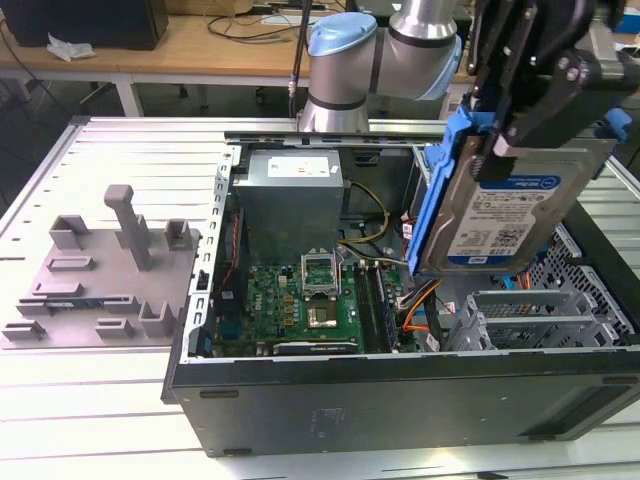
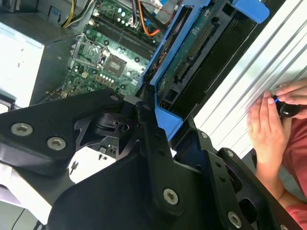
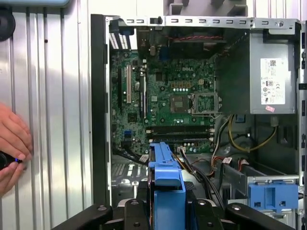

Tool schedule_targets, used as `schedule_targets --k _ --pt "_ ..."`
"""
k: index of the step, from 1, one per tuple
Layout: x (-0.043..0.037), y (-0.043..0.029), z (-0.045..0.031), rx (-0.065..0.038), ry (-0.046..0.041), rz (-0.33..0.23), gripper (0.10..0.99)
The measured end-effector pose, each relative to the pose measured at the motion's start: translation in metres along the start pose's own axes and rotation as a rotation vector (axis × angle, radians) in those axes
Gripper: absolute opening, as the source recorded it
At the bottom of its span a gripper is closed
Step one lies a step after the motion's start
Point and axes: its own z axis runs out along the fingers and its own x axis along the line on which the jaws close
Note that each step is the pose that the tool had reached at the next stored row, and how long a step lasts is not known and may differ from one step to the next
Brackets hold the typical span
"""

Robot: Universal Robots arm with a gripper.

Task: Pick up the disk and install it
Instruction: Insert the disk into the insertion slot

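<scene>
Gripper [image 1: 510, 135] fingers are clamped on the upper end of the disk [image 1: 505, 215], which hangs from them clear of everything else. It is tilted, its labelled face turned to the exterior view and blue rails along its long edges. In the second wrist view the gripper [image 2: 168, 120] has one black finger [image 2: 146, 120] pressed against a blue rail, and the disk [image 2: 192, 52] shows its circuit-board side. In the first wrist view the disk [image 3: 165, 172] stands edge-on between the fingers of the gripper [image 3: 168, 203].

The arm [image 1: 400, 50] reaches over from behind the case, its wrist bent downward so that the fingers point into the open case [image 1: 400, 390].

Directly below the fingers lies the grey drive cage [image 1: 540, 320]. Beside the fingers, lower down, are the motherboard [image 1: 300, 300] and, past it, the grey power supply [image 1: 290, 195]. A small blue clip [image 3: 273, 196] sits in the case near the fingers.

The case lies on its side on a ribbed metal table [image 1: 90, 420]. Well apart from the fingers, at the exterior view's left, a grey fixture plate [image 1: 100, 270] with upright posts rests on the same surface.

Outside the case wall [image 3: 98, 120], a person's hand [image 3: 12, 139] rests at the table's edge on a small dark object; it also shows in the second wrist view [image 2: 266, 129].

Farthest from the fingers, a wooden bench [image 1: 150, 45] carrying cables runs behind the table.
</scene>
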Motion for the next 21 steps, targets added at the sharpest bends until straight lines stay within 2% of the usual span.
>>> schedule_targets --k 6,9,18,21 --pt "0.0038 -0.0148 -0.0001 0.000 0.0001 0.000 0.369" --pt "0.0052 -0.0279 -0.0001 0.000 0.0001 0.000 0.369" --pt "0.0074 -0.0570 0.0000 0.000 0.0000 0.000 0.369" --pt "0.0073 -0.0622 0.0003 0.000 0.0000 0.000 0.369"
